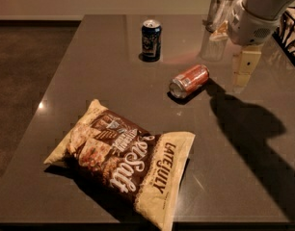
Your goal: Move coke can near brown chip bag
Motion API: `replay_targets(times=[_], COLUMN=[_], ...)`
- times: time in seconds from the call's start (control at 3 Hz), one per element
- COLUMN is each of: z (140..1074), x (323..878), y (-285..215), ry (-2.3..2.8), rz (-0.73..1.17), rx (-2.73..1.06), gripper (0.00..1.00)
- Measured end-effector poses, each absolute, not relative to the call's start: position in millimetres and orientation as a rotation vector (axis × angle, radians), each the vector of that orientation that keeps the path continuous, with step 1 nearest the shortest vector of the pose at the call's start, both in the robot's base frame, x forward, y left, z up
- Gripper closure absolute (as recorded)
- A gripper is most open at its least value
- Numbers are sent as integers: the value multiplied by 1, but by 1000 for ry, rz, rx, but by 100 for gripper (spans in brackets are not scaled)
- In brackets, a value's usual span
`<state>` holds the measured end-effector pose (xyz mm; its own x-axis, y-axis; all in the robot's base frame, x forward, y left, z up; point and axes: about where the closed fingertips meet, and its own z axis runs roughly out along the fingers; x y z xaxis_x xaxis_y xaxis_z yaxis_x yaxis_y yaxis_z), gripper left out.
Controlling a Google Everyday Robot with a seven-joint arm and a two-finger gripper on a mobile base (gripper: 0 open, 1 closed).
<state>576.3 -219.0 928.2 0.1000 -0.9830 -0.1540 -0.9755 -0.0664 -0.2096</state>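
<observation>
Dark bench (99, 71). Coke can (189, 81) lying mid-bench; pincer (246, 67) near right edge, grip state: open. Best grasped across barrel, then set beside brown chip bag (123, 162).

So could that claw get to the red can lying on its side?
Probably yes: the claw hangs close beside the coke can, above the table, with nothing standing between them.

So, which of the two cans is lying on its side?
The red-orange coke can; the dark blue can behind it stands upright. The gripper hangs to the coke can's right, apart from it.
</observation>
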Motion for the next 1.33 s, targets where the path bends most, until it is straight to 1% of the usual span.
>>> replay_targets(times=[0.33,1.0,1.33], z=[909,881,871], x=[603,621,621], y=[-199,-162,-155], ry=[1811,1613,1576], rz=[22,135,161], rx=[-2246,-2389,-2429], gripper=[0,0,17])
